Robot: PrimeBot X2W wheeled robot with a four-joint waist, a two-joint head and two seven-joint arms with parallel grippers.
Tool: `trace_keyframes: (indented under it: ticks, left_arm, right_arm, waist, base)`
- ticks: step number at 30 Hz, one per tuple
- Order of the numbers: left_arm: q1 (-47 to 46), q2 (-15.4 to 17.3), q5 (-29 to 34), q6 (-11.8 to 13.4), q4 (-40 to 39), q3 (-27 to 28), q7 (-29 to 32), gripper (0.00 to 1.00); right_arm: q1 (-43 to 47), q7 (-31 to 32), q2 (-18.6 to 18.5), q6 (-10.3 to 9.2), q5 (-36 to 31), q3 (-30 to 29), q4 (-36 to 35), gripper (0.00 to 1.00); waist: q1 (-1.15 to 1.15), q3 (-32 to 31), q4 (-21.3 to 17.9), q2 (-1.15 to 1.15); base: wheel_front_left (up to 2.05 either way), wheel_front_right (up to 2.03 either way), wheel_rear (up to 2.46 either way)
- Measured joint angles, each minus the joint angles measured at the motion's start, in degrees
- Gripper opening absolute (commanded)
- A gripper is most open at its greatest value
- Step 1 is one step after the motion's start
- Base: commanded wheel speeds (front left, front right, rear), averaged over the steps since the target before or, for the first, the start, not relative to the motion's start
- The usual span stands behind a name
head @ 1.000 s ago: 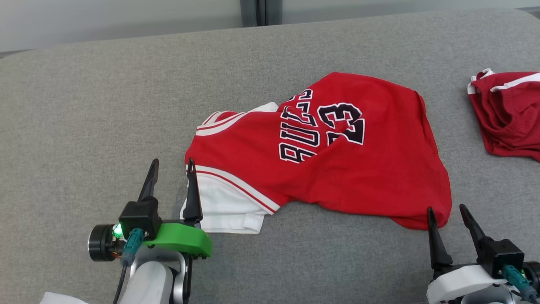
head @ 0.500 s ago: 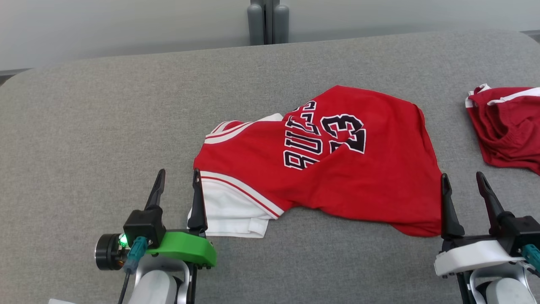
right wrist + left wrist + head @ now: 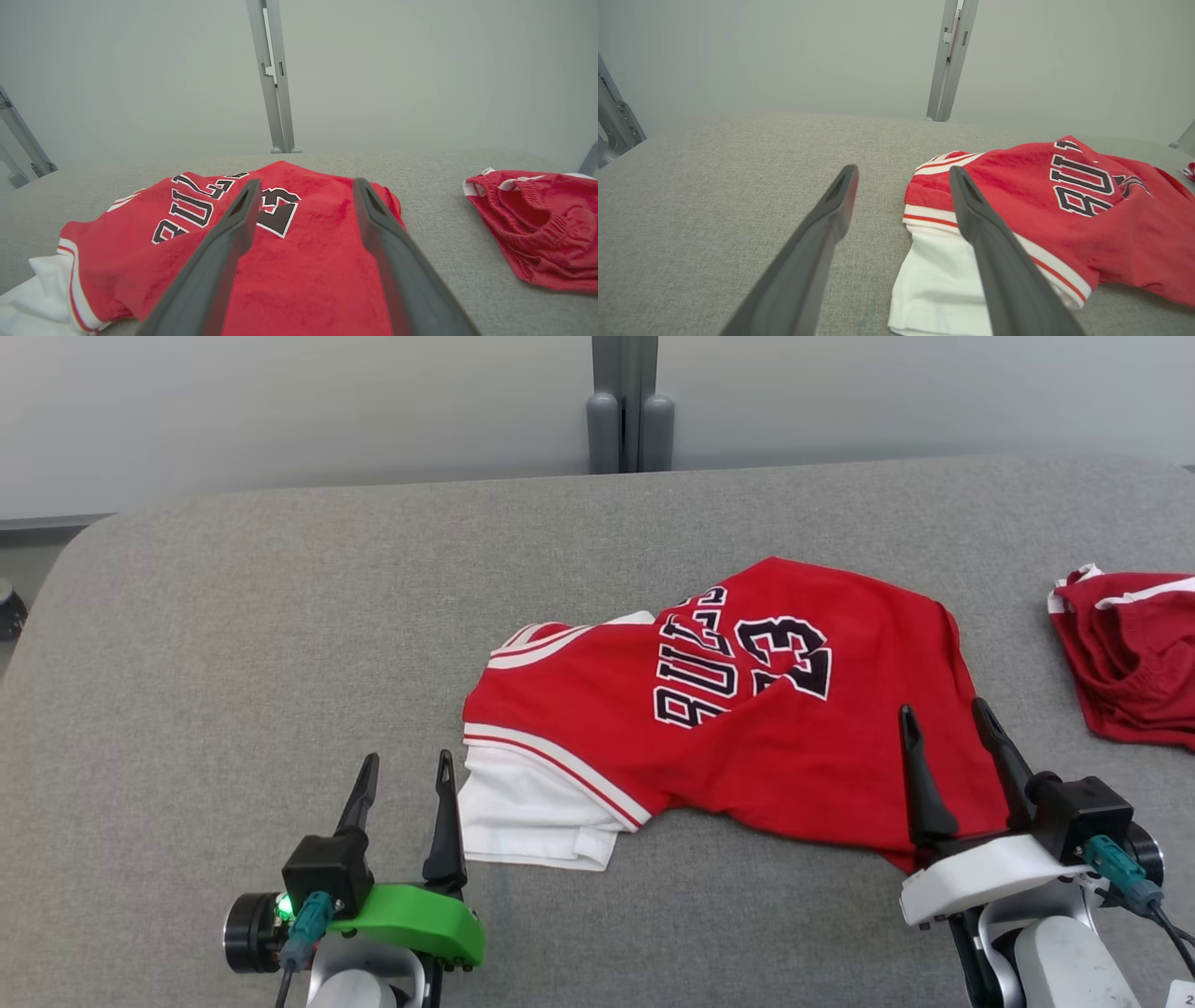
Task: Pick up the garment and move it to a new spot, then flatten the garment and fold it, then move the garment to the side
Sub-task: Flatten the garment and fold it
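Observation:
The garment is a red jersey with black lettering, the number 23 and a white part at its near left; it lies rumpled on the grey padded table. My left gripper stands open just left of the white part, its right finger at the cloth's edge, nothing held. My right gripper is open above the jersey's near right corner, holding nothing. In the left wrist view the garment lies right of the open fingers. The right wrist view looks over the garment between its open fingers.
A second red garment with white trim lies bunched at the table's right edge, also red garment in the right wrist view. A grey post stands behind the table against a pale wall. Bare grey surface spreads left of the jersey.
The head camera has tilted up, showing more wall. My right gripper has moved forward and left, from beside the jersey's near right corner to above it. The left gripper stays by the white part.

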Motion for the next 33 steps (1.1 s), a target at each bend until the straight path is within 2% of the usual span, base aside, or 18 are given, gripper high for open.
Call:
trace_keyframes:
  ticks: [14, 21, 26, 29, 31, 32, 33]
  left_arm:
    - [1.00, -0.01, -0.35, 0.11, 1.76, -1.31, 0.00, 1.00]
    - [-0.70, -0.01, -1.96, 0.02, 11.73, -3.54, 2.79, 1.00]
    - [-4.97, -0.01, -2.65, 2.04, 19.61, -3.67, 7.35, 1.00]
    - [-7.16, -0.01, -2.94, 2.48, 22.62, -3.65, 8.25, 1.00]
    - [-8.11, 0.00, -3.56, 1.93, 23.71, -3.80, 8.08, 1.00]
    - [-8.56, -0.01, -3.83, 1.38, 24.21, -4.12, 8.25, 0.79]
    - [-8.83, 0.00, -4.07, 0.86, 24.49, -4.44, 8.56, 0.39]
  right_arm:
    - [0.15, -0.42, 0.01, 0.00, 1.15, 0.66, 1.92, 1.00]
    - [0.15, -0.59, 0.01, 0.00, 1.43, 0.55, 1.94, 1.00]
    - [-0.05, -0.62, 0.02, 0.00, 1.49, 0.47, 1.82, 1.00]
    - [-0.15, -0.67, 0.02, 0.00, 1.48, 0.07, 1.80, 1.00]
    - [-0.25, -0.69, 0.02, 0.00, 1.47, -0.41, 1.78, 1.00]
    - [-0.26, -0.83, 0.02, 0.00, 1.47, -0.75, 1.72, 1.00]
    - [-0.26, -0.85, 0.02, 0.00, 1.44, -1.14, 1.66, 1.00]
  waist:
    - [0.00, -1.36, 0.68, 0.00]
    - [0.00, -0.26, 0.02, 0.00]
    - [0.00, 1.06, -0.95, 0.00]
    - [0.00, 1.81, -1.75, 0.00]
    - [0.00, 2.27, -2.28, 0.00]
    - [0.00, 2.49, -2.57, 0.00]
    - [0.00, 2.66, -2.79, 0.00]
  base:
    - [0.00, 0.00, 0.00]
    - [0.00, 0.00, 0.00]
    - [0.00, 0.00, 0.00]
    - [0.00, 0.00, 0.00]
    - [0.00, 0.00, 0.00]
    - [0.00, 0.00, 0.00]
    - [0.00, 0.00, 0.00]
